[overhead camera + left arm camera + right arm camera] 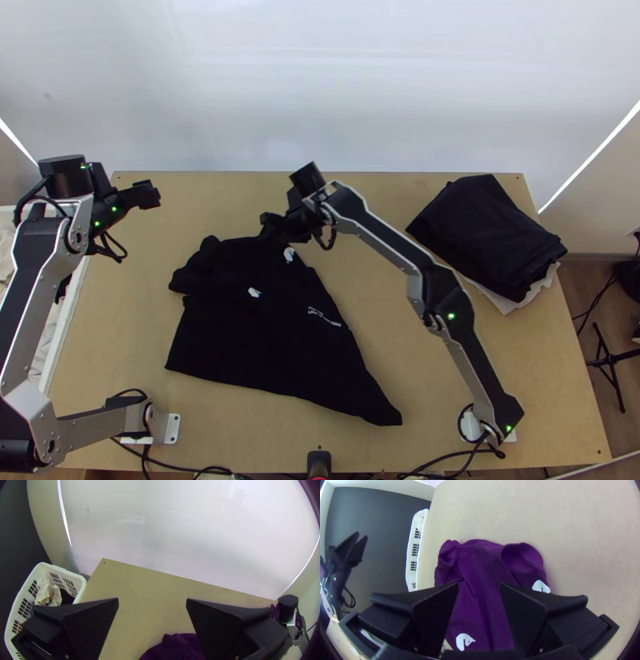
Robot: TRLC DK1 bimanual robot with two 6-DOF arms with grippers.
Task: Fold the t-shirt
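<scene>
On a light wooden table (388,300), we find the black cotton t-shirt with small white prints (272,344) spread unevenly, rumpled at its far end. There, our flat-fingered black right gripper (479,584) hangs open above the cloth; the matching left gripper (152,599) gapes well apart from it. We judge this the straightening stage: next, we need to grasp and smooth the rumpled end.

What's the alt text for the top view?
Dark t-shirt spread unevenly on a light wooden table, the right gripper over its far edge. Left gripper hangs near the far-left corner; a dark cloth pile lies at the far right.
</scene>
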